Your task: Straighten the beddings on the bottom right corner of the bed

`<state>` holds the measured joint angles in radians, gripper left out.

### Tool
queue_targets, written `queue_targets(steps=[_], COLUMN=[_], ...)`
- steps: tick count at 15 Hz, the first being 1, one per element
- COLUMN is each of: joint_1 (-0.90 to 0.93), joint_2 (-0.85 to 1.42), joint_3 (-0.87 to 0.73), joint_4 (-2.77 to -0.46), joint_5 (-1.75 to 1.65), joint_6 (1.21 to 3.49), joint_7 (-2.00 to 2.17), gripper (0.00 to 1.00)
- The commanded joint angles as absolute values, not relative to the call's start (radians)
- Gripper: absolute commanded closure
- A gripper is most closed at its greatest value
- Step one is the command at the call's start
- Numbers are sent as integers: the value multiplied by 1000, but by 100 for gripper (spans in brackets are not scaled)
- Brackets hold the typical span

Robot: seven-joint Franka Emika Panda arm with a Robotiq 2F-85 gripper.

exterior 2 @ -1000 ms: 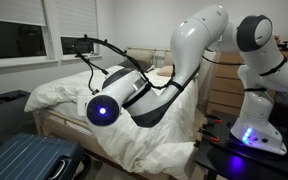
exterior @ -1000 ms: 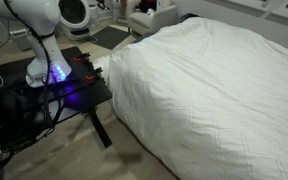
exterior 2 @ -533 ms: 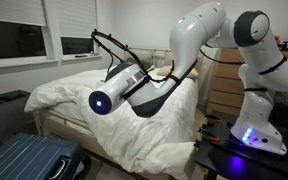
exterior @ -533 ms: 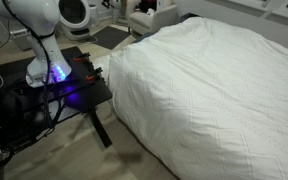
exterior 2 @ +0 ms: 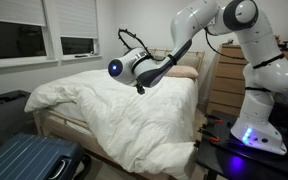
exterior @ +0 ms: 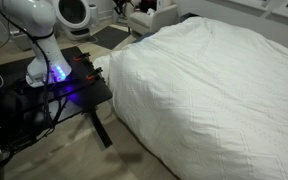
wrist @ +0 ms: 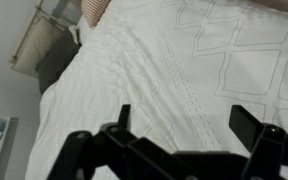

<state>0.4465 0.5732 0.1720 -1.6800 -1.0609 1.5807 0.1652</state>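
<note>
The bed is covered by the white beddings (exterior: 214, 90), a big quilted duvet that hangs over the corner nearest the robot stand. In an exterior view the beddings (exterior 2: 104, 110) lie wrinkled, with a bunched fold at the near left corner. My gripper (exterior 2: 139, 87) hangs over the middle of the bed at the end of the outstretched white arm. In the wrist view the gripper (wrist: 189, 125) is open and empty, with both black fingers apart above the quilted beddings (wrist: 164, 60). The fingers do not touch the fabric.
The black robot stand (exterior: 69, 88) sits right beside the bed corner. A white armchair (exterior: 154, 15) stands behind the bed. A blue suitcase (exterior 2: 29, 160) stands at the bed's foot, and a wooden dresser (exterior 2: 227, 80) stands by the head end.
The arm has swung away from the camera and out over the middle of the bed. The beddings look unchanged.
</note>
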Motion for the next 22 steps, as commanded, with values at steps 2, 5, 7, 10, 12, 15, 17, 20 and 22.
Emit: queue_targets(steps=[2,5,7,10,12,15,17,20,22], joint_1=[246,165,141,148,173,199,206,203,203], joint_2=[415,375,356,336,320,371,375,377,377], joint_3=[192,177,167,154,151,133,129,120,119], joint_4=[-1898,-1988,-2045,-2122,-2166,-2122,-2118,-2116,-2116], joint_5=[-961,-879,-832,-770,-736,-739,-740,-741,-741], joint_6=[1892,2104,2222,2343,2373,2353,2352,2352,2352], joint_7=[172,170,179,205,241,213,213,213,213], gripper=[0,0,0,0,0,0,0,0,0])
